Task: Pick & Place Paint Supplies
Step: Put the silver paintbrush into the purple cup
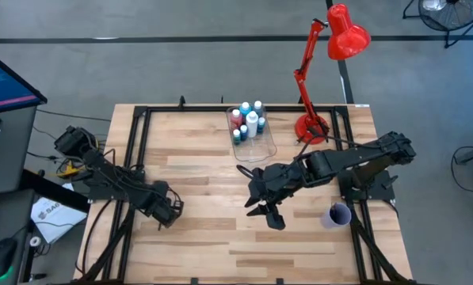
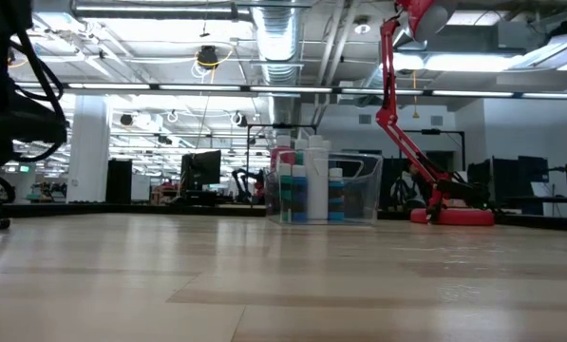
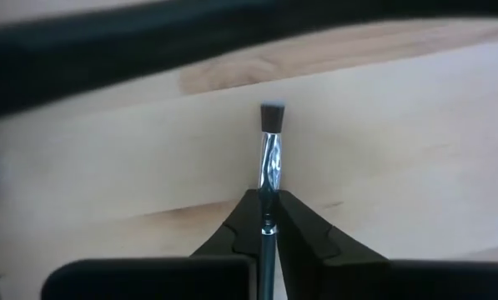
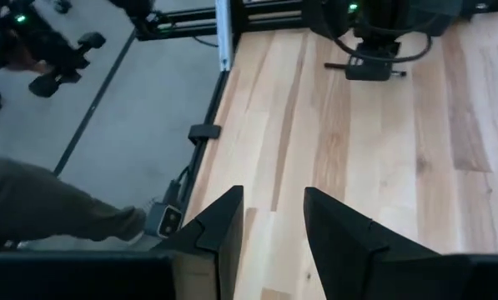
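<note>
1. Left claw (image 3: 268, 218): at about 8 o'clock on the table (image 1: 212, 245), seen from above. Clamped narrow on a thin paintbrush (image 3: 269, 158); handle pinched between the two fingers, metal collar and short dark bristles sticking out to one side of the tips.

2. Paintbrush, long axis: crosswise to the claw's own reach, about level, above bare wood. Whether lifted clear of the boards or lying on them: cannot tell.

3. Key relation for the coming move, as a judgement: clear box (image 1: 258, 142) lies toward 1 o'clock from the left claw, well apart, across the middle of the table. Probably a carry across, then a tilt so the bristles or handle go in over the rim.

4. Right claw (image 1: 269, 214): near table centre, slightly toward 4 o'clock, nearer the box than the left one. Fingers (image 4: 223, 225) partly apart, nothing between them; table top, floor and table edge in its own view.

5. Clear box, contents: cluster of small paint bottles (image 1: 249, 120) standing upright at the 12 o'clock end, white, blue-green and pink-red among them. The 6 o'clock end looks unoccupied.

6. Purple cup (image 1: 337, 214): at about 4 o'clock, just beside the right arm. Contents not visible.

7. Red lamp (image 1: 331, 47): at about 1 o'clock, base just beside the box.
</note>
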